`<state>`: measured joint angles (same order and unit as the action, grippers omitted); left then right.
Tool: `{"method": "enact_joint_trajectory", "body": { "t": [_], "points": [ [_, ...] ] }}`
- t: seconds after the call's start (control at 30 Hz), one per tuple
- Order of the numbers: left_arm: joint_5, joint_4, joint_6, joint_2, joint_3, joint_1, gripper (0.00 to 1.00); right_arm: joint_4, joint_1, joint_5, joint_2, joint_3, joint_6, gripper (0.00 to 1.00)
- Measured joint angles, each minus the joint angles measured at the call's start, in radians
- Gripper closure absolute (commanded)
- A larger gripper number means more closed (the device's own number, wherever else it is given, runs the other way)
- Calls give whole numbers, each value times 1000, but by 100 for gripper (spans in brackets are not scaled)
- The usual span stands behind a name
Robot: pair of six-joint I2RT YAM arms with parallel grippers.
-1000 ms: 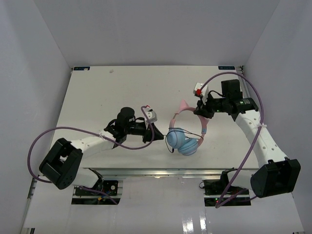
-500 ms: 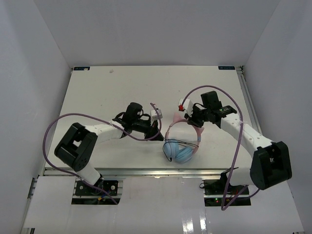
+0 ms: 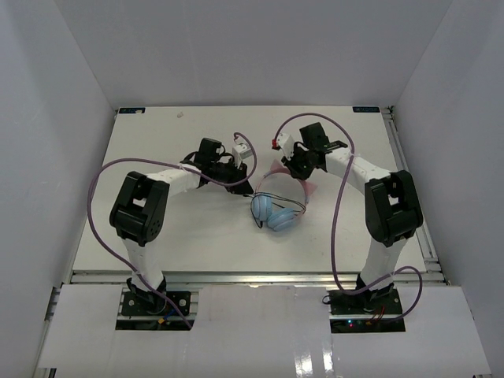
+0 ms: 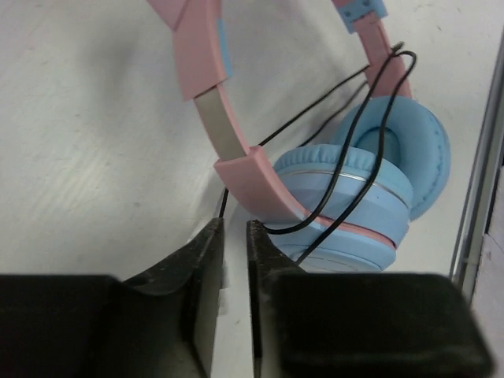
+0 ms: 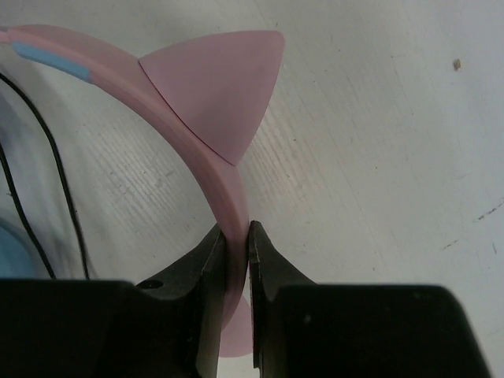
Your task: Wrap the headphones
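Headphones [image 3: 275,209] are held with the headband raised over a white counter [image 3: 157,150], between two robot arms that reach in from opposite sides. On the right gripper [image 5: 235,228], the jaws pinch the pink headband [image 5: 201,150], which runs straight in between them. A pointed pink ear [image 5: 224,83] sits on the band just beyond the jaw tips. On the left gripper [image 4: 235,226], the jaws are almost together, with only a narrow slit between them. Their tips sit just short of the band's lower end. The two light-blue ear cups [image 4: 378,189], close together, lie just beyond these jaws and to their right. A thin black cord [image 4: 315,118] loops across the cups and runs down to the tip of the left-hand jaw. It is not possible to tell whether the cord is caught there.
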<state>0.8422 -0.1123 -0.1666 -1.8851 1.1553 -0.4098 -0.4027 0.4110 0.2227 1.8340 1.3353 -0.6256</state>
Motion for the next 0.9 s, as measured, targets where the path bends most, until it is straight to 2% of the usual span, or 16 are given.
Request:
{"method": "enact_joint_trajectory", "body": {
  "t": [0.07,0.17,0.23,0.3,0.37,0.47,0.5,0.53,0.57,0.63,0.77,0.9],
  "points": [
    [-43,-19,7,-17,22,9,59,-9,0,-12,38,19,16,87],
    [-111,-42,25,-22,33,14,57,-27,-1,-23,78,35,42,78],
    [-155,-50,43,-22,40,15,56,-38,-1,-26,91,44,55,68],
    [-200,-56,62,-18,46,17,56,-46,-1,-26,94,45,67,51],
    [-268,-64,85,5,47,18,54,-51,0,-25,93,48,75,37],
    [-390,-67,122,92,40,26,37,-62,0,-17,75,47,93,7],
    [-425,-67,139,134,35,31,31,-67,0,-15,62,45,96,9],
    [-451,-56,154,182,24,37,19,-68,0,-14,42,40,107,10],
    [-473,-43,172,246,0,46,12,-64,-1,-17,14,28,116,10],
    [-501,-31,211,401,-62,63,3,-54,-7,-27,-64,-13,153,10],
    [-503,52,295,753,-269,90,2,16,-37,-113,-284,-148,300,10],
    [-437,69,369,1047,-482,90,2,96,-60,-197,-538,-330,454,10]
  ]
}}
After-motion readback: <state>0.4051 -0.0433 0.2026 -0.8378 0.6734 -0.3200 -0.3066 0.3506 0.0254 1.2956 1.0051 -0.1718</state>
